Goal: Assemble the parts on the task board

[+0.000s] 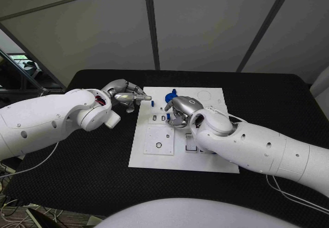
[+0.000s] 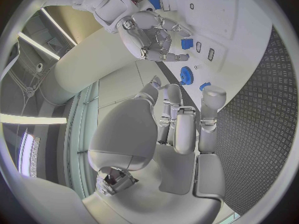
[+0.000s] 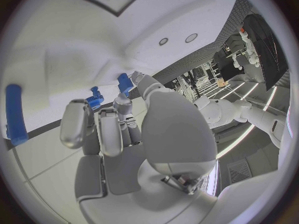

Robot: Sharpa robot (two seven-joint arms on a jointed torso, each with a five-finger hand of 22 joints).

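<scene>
The white task board (image 1: pixel 179 153) lies in the middle of the black table. My right hand (image 1: pixel 179 110) hangs over the board's far half with its fingers curled down. Its thumb and a finger are open around a small blue part (image 3: pixel 124 82), the same blue part (image 2: pixel 187 44) seen from the left wrist. My left hand (image 1: pixel 127 97) hovers at the board's far left edge, fingers stretched out side by side and holding nothing. A blue gear (image 2: pixel 186 75) and a small blue piece (image 2: pixel 204 86) sit on the board just past its fingertips. A long blue piece (image 3: pixel 14 112) lies farther along the board.
The board carries several slots and round holes (image 1: pixel 158 145) in its near half and a drawn circle (image 1: pixel 204 95) at its far right. Another blue part (image 1: pixel 171 94) stands near the far edge. Black table (image 1: pixel 82 156) surrounds the board on every side.
</scene>
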